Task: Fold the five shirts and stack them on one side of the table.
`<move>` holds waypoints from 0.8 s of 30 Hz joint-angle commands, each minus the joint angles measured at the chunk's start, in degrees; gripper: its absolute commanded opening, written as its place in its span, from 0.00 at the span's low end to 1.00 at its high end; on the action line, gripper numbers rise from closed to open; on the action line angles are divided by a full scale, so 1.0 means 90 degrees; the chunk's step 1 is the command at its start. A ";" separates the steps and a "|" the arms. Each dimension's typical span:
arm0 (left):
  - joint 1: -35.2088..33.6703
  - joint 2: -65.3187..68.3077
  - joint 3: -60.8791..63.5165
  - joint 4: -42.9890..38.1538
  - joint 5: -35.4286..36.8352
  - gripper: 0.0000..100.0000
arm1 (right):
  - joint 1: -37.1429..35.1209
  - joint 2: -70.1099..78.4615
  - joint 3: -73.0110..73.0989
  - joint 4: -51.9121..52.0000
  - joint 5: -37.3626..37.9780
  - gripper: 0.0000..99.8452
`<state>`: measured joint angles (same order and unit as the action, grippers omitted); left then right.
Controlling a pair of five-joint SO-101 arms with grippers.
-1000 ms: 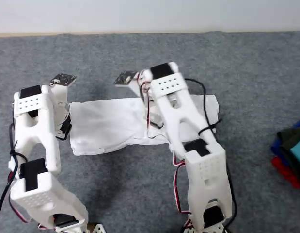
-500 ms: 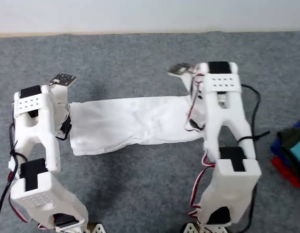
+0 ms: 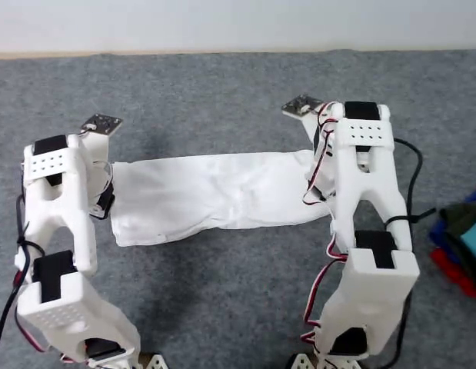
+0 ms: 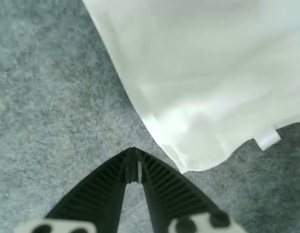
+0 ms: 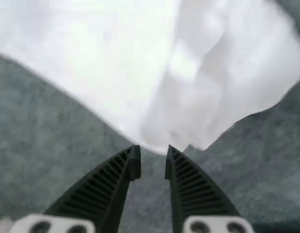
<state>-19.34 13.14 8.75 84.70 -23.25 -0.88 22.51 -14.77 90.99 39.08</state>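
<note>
White folded cloth shirt point(image 3: 214, 196) is lying flat mid-table point(image 3: 184, 84), on grey felt, running 9 to 3 o'clock. Left arm point(image 3: 57, 207) is sitting at its 9 o'clock end, left jaws pressing together on nothing, just beside the shirt's corner. Right arm point(image 3: 368, 200) is hanging over the 3 o'clock end, right jaws standing slightly apart, empty. Pile of coloured shirts point(image 3: 462, 242) is lying at 3 o'clock.

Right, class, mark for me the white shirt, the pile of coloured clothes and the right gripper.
white shirt point(image 3: 199, 196), high view, middle of the flat cloth.
pile of coloured clothes point(image 3: 459, 221), high view, its dark top garment.
right gripper point(image 5: 150, 151), right wrist view, midway between its fingertips.
</note>
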 commanded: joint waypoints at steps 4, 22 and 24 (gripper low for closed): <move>0.0225 -0.0430 -0.0044 -0.0078 0.0000 0.00 | 0.0190 0.0171 -0.0039 -0.0767 -0.0010 0.11; 0.0283 -0.0430 -0.0044 -0.0107 0.0000 0.00 | 0.0571 0.1421 -0.0098 0.0034 -0.0010 0.07; 0.0283 -0.0430 -0.0044 -0.0107 0.0000 0.00 | 0.0620 0.1421 -0.0361 0.0210 -0.0010 0.08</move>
<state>-17.23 13.14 8.75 84.26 -23.25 3.60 35.87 -14.86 90.37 39.16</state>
